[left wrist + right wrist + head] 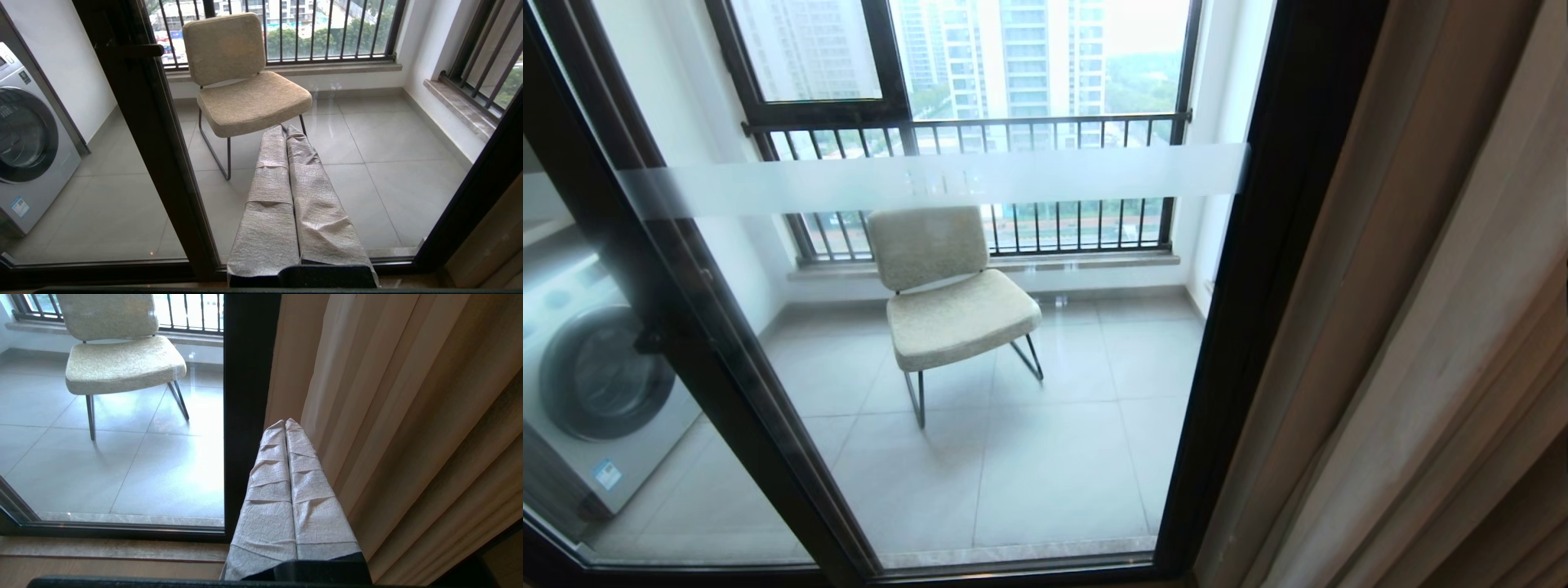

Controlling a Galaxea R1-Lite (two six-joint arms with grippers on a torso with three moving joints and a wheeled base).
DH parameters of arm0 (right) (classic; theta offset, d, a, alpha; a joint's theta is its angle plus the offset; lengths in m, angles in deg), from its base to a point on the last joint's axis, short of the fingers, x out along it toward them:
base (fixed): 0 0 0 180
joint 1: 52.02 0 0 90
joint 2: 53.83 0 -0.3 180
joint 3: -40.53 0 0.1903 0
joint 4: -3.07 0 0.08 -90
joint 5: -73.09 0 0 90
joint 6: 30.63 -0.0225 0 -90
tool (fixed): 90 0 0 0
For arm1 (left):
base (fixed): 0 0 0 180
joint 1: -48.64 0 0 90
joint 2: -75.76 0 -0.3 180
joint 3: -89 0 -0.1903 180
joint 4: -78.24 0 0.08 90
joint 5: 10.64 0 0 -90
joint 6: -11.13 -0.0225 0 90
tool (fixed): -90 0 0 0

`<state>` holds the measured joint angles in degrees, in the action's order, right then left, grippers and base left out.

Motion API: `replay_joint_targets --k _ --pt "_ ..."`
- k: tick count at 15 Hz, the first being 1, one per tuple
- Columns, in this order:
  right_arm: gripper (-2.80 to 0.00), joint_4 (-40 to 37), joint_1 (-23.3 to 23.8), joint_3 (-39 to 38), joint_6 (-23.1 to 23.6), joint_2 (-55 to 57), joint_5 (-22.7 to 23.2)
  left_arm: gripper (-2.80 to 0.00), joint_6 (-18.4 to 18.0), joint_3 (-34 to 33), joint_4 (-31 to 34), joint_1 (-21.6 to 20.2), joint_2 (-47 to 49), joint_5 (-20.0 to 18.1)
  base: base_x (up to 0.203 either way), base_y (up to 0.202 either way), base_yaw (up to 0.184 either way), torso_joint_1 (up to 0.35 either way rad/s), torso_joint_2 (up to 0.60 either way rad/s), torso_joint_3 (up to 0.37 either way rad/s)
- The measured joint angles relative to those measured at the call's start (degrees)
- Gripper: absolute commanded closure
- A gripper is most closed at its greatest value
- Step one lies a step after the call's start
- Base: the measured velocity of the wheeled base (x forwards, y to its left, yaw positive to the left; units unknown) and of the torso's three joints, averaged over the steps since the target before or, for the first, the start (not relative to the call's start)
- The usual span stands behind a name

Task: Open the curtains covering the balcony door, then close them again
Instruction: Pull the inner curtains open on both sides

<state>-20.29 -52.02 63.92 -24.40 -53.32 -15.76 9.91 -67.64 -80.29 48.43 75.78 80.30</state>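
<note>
Clearly the curtains (pixel 1405 327) are gathered at the right of the balcony door (pixel 980 343), leaving its glass bare, so we judge the opening done and the closing ahead. We expect the fabric to be soft and light, yielding in folds and apt to slip from a shallow pinch (the thick beige layer likely drags more than any sheer one), so we would take a deep bite of the leading edge beside the black frame. Our right end effector (pixel 286 424) has its wrapped fingers pressed together, empty, its tips just beside the nearest pleat; whether they touch it we cannot tell. Our left end effector (pixel 284 130), likewise pressed together and empty, points at the glass, well apart from the drapes.
</note>
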Motion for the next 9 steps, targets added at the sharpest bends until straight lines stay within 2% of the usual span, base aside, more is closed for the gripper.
replay_joint_targets --k 2,9 --pt "0.0 -0.1 0.0 0.0 -2.0 -0.4 -0.1 0.0 0.0 0.0 0.0 -0.1 0.0 0.0 0.0 0.0 0.0 0.0 0.0 0.0" --pt "0.0 -0.1 -0.1 0.0 -2.7 -0.5 0.0 0.0 0.0 0.0 0.0 0.0 0.0 0.0 0.0 0.0 0.0 0.0 0.0 0.0"
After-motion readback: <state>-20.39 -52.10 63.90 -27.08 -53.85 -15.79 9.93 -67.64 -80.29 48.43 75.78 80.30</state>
